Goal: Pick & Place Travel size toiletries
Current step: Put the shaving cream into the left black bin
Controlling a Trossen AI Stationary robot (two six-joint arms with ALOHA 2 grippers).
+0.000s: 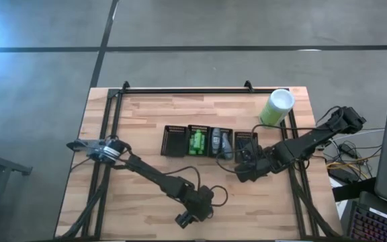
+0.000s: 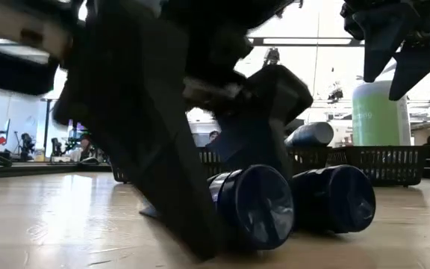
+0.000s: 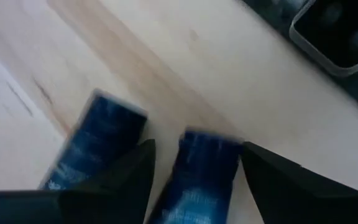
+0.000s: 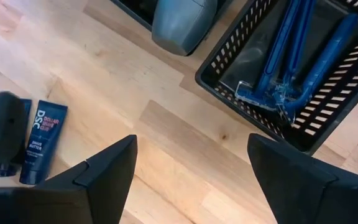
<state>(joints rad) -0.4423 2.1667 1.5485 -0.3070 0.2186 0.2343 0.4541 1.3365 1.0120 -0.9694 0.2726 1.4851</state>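
Note:
Two dark navy tubes lie side by side on the wood near the table's near edge, their caps facing the low view. My left gripper is open and lowered over them. Its fingers stand on either side of one navy tube, and the other navy tube lies just outside one finger. My right gripper is open and hovers over bare wood in front of the baskets. Green packets, grey tubes and blue razors lie in the black mesh baskets.
A row of black mesh baskets crosses the table's middle. A tall light-green canister with a white lid stands at the far right. A black frame rail runs along the far edge. Bare wood lies left of my left gripper.

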